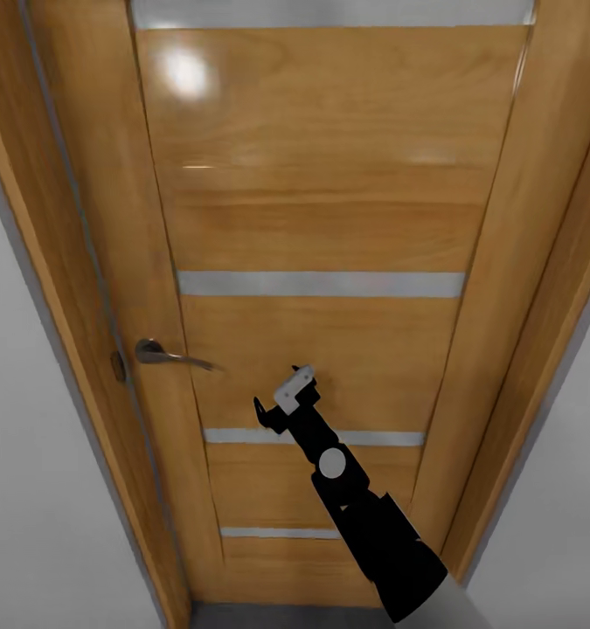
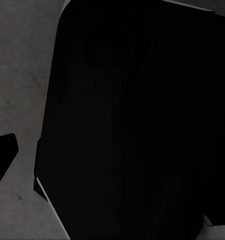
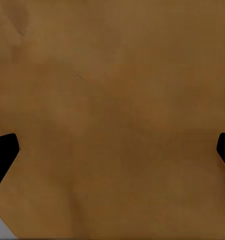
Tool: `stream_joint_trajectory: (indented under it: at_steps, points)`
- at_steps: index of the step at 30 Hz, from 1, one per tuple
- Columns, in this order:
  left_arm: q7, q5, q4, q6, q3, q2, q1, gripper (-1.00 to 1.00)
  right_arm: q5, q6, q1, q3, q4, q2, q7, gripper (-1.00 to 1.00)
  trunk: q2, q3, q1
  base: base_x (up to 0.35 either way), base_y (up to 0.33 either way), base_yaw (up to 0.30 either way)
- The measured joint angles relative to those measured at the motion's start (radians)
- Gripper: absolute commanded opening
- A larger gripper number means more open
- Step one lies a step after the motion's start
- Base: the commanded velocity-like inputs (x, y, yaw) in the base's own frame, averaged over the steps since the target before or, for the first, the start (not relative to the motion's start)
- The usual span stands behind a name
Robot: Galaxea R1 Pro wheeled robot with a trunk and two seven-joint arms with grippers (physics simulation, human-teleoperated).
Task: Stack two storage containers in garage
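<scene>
Straight ahead of the head camera, a closed wooden door [image 1: 321,218] with 4 horizontal frosted strips fills most of the frame, white wall [image 1: 32,489] on both sides, a sliver of dark grey floor [image 1: 268,617] at its base. Metal lever handle [image 1: 168,355] sits at the door's left edge. Right arm is raised toward the door, right end effector [image 1: 281,404] near the panel, right of and slightly below the handle; wrist view shows its fingertips [image 3: 2,152] wide apart, released, wood grain between them. Left wrist view: grey concrete floor and a large black body [image 2: 137,125]; 1 left fingertip [image 2: 1,156] visible, left end effector state: cannot tell.
</scene>
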Motion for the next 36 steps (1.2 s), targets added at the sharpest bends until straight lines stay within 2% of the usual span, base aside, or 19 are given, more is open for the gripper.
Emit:
stream_joint_trajectory:
  at_steps: [5, 8, 11, 13, 15, 16, 17, 18, 20, 21, 23, 25, 26, 29, 31, 36]
  points:
    - [0.0, 0.001, 0.0, 0.0, 0.0, 0.0, 0.0, 1.0, 0.027, 0.0, 0.0, 0.0, 0.012, 0.0, 0.0, 1.0, 0.0, 0.0, 0.0, 0.306, 0.0, 0.0]
    - [0.0, 0.001, 0.0, 0.0, 0.0, 0.0, 0.0, 1.0, 0.074, -0.011, 0.0, 0.0, 0.035, 0.0, -0.002, 1.0, 0.0, 0.0, 0.0, 0.295, 0.0, 0.0]
    - [0.0, 0.002, 0.0, 0.001, 0.0, 0.0, 0.0, 1.0, 0.093, -0.032, -0.004, -0.002, 0.069, 0.0, -0.003, 1.0, 0.0, 0.0, 0.0, 0.276, 0.0, 0.0]
    - [0.0, 0.003, 0.0, 0.0, 0.0, 0.0, 0.0, 1.0, 0.095, -0.039, -0.029, -0.005, 0.103, 0.0, -0.004, 1.0, 0.0, 0.0, 0.0, 0.263, 0.0, 0.0]
    - [0.0, 0.003, 0.0, 0.0, 0.0, 0.0, 0.0, 1.0, 0.088, -0.043, -0.091, -0.013, 0.191, 0.0, -0.015, 1.0, 0.0, 0.0, 0.0, 0.172, 0.0, 0.0]
    - [0.0, 0.003, 0.0, 0.001, 0.0, 0.0, 0.0, 1.0, 0.093, -0.044, -0.103, -0.021, 0.209, 0.0, -0.022, 1.0, 0.0, 0.0, 0.0, 0.078, 0.0, 0.0]
    - [0.0, 0.003, 0.0, 0.0, 0.0, 0.0, 0.0, 1.0, 0.091, -0.045, -0.134, -0.03, 0.257, 0.0, -0.035, 1.0, 0.0, 0.0, 0.001, 0.016, 0.0, 0.0]
    - [0.0, 0.003, 0.0, 0.0, 0.0, 0.0, 0.0, 1.0, 0.084, -0.046, -0.201, -0.009, 0.351, 0.0, -0.056, 1.0, 0.0, 0.0, 0.001, 0.011, 0.0, 0.0]
    - [0.0, 0.003, 0.0, 0.0, 0.0, 0.0, 0.0, 1.0, 0.088, -0.047, -0.245, -0.057, 0.405, 0.0, -0.071, 1.0, 0.0, 0.0, 0.001, 0.004, 0.0, 0.0]
    - [0.0, 0.003, 0.0, 0.0, 0.001, 0.0, 0.0, 1.0, 0.081, -0.047, -0.286, -0.059, 0.462, 0.0, -0.079, 1.0, 0.0, 0.0, 0.001, 0.001, 0.0, 0.0]
    - [0.0, 0.003, 0.0, 0.0, 0.0, 0.0, 0.0, 1.0, 0.078, -0.047, -0.329, -0.069, 0.512, 0.0, -0.086, 1.0, 0.0, 0.0, 0.001, 0.0, 0.0, 0.0]
    - [0.0, 0.003, 0.0, 0.0, 0.0, 0.0, 0.0, 1.0, 0.065, -0.047, -0.362, -0.069, 0.553, 0.0, -0.087, 1.0, 0.0, 0.0, 0.001, 0.0, 0.0, 0.0]
    - [0.0, 0.003, 0.0, 0.0, 0.0, 0.0, 0.0, 1.0, 0.029, -0.048, -0.424, -0.022, 0.647, 0.0, -0.088, 1.0, 0.0, 0.0, 0.001, 0.0, 0.0, 0.0]
    - [0.0, 0.003, 0.0, 0.0, 0.0, 0.0, 0.0, 1.0, 0.008, -0.049, -0.469, -0.07, 0.715, 0.0, -0.1, 1.0, 0.0, 0.0, 0.001, 0.0, 0.0, 0.0]
    - [0.0, 0.003, 0.0, 0.0, 0.0, 0.0, 0.0, 1.0, -0.019, -0.057, -0.485, -0.071, 0.738, 0.0, -0.107, 1.0, 0.0, 0.0, 0.001, 0.0, 0.0, 0.0]
    - [0.0, 0.003, 0.0, 0.0, 0.0, 0.0, 0.0, 1.0, -0.031, -0.068, -0.493, -0.074, 0.724, 0.0, -0.117, 1.0, 0.0, 0.0, 0.001, 0.0, 0.0, 0.0]
